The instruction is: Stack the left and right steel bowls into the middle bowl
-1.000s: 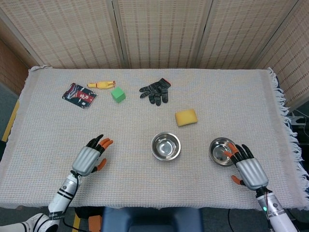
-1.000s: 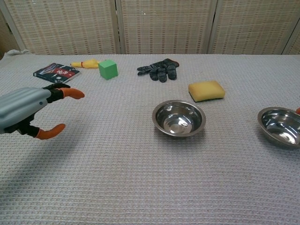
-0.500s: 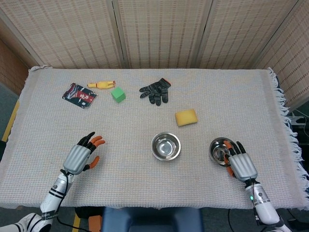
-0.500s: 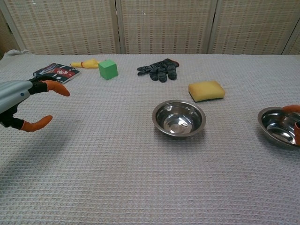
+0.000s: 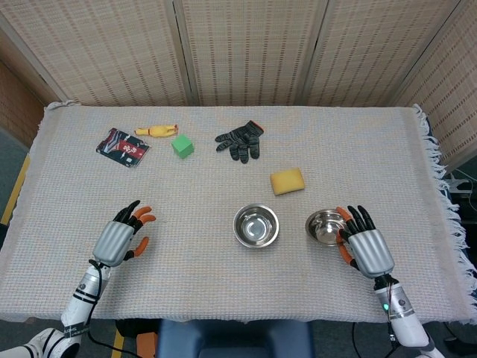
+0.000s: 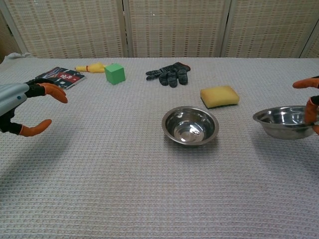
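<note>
A steel bowl (image 5: 256, 225) (image 6: 190, 125) stands upright in the middle of the cloth, with nothing in it. A second steel bowl (image 5: 325, 227) (image 6: 284, 121) hangs just above the table to its right, held at its right rim by my right hand (image 5: 363, 245) (image 6: 310, 102). My left hand (image 5: 119, 238) (image 6: 22, 107) hovers over the left front of the table with fingers spread, holding nothing. I see no third bowl in either view.
A yellow sponge (image 5: 287, 181) (image 6: 219, 96) lies just behind the two bowls. Further back are a black glove (image 5: 240, 141), a green cube (image 5: 182, 146), a yellow toy (image 5: 156, 130) and a dark packet (image 5: 122, 147). The woven cloth (image 5: 223, 276) covers the whole table.
My right hand has taken hold of the right bowl, lifted it off the cloth and carried it left toward the middle bowl. My left hand has drawn back to the left.
</note>
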Robot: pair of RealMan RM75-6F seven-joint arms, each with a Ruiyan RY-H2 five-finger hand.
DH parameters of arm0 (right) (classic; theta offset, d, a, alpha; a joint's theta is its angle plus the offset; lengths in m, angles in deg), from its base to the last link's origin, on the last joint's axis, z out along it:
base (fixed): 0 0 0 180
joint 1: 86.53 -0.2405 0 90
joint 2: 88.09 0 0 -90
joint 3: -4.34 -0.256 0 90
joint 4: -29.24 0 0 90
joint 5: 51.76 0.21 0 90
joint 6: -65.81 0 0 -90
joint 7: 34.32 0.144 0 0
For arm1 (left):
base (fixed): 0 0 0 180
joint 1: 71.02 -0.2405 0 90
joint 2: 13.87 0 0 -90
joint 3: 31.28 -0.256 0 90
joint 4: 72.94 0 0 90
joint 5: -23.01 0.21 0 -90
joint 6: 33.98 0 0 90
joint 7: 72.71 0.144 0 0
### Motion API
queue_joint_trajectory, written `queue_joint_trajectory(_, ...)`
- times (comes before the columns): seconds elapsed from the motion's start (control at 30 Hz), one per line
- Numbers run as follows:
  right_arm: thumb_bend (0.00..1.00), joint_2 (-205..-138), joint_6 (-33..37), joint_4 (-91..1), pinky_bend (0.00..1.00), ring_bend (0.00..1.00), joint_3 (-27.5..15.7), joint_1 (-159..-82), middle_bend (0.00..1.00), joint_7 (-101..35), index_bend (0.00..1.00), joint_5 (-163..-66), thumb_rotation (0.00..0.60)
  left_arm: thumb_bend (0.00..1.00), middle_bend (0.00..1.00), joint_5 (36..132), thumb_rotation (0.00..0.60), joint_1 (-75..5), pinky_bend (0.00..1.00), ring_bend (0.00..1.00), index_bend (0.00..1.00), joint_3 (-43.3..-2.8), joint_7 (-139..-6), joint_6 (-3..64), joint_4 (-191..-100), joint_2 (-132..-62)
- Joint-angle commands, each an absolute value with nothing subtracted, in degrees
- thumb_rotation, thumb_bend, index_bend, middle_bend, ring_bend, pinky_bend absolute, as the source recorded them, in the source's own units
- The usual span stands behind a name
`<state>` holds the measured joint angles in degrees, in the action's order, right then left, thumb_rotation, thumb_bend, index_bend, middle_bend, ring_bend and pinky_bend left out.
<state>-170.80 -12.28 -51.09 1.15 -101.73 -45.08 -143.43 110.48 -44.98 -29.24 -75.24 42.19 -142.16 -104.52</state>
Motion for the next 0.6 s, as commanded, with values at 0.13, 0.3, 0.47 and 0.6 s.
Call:
queue_joint_trajectory(0.13,0.40,-173.4,-14.6,-54.1,0.00,0.00,-2.4,-105.6,0.12,-45.5,0.69,-147.1,0.600,0.44,0.16,110.3,0.600,-45.4,0.19,0.04,0.28,-28.9,-75.1,42.4,-142.5,-103.9)
queue_joint_trajectory(0.3,0.40,-178.0,-10.4,-52.2,0.00,0.00,-3.9,-110.0,0.13,-46.3,0.70,-146.6,0.600,0.44,0.16,110.2,0.600,-45.9,0.19,0.04,0.28,-28.5,-75.7,42.8,-142.6,-103.1)
queue_joint_trajectory(0.47,0.40,-183.2,-7.1,-47.5,0.00,0.00,-4.2,-113.3,0.13,-45.7,0.70,-145.7,0.600,0.44,0.16,109.6,0.600,-46.4,0.19,0.04,0.28,-28.2,-76.6,43.0,-142.4,-102.4)
queue_joint_trajectory(0.6,0.39,-185.9,-5.0,-43.9,0.00,0.00,-3.3,-114.6,0.13,-45.5,0.54,-144.9,0.600,0.44,0.16,109.3,0.600,-46.7,0.19,0.05,0.28,-27.9,-77.0,42.7,-142.7,-101.5)
